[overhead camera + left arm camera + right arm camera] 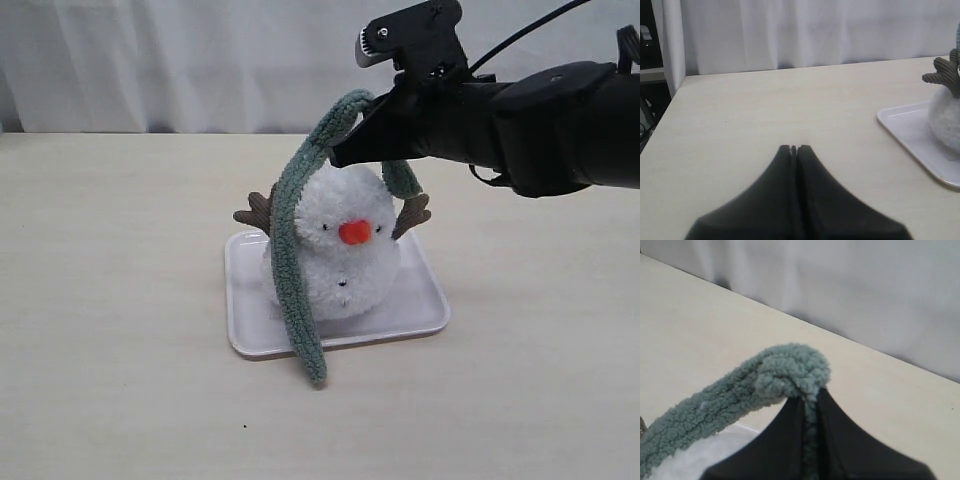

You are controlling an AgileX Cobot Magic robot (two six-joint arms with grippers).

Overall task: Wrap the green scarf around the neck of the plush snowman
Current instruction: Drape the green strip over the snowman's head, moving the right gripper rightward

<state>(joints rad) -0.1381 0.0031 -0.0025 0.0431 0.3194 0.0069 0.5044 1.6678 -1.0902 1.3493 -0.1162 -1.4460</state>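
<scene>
1. Scarf [290,250] first, in the outside view. It is green and fuzzy, and my right gripper [340,157] pinches it up above the snowman's head. The long part hangs down one side of the snowman [340,275]. It runs over the tray's front edge, and its end lies on the table [120,300]. The short part drops down the far side, near a brown twig arm [412,213]. The scarf is not yet round the neck [325,258]. The snowman sits on a white tray [425,305]. A white curtain [200,60] hangs behind the table.

2. Left wrist view next. My left gripper [793,148] is closed tight with nothing in it. It is over bare table [765,100], well apart from the tray [905,125]. I can see one side of the snowman [942,120] and a twig arm [945,75] at the edge.

3. Right wrist view last. My right gripper [810,397] is squeezed on the scarf [790,370]. The scarf bunches up in a fat loop just past the tips. The rest of it runs away to one side, over a bit of the snowman's [690,465] white fluff.
</scene>
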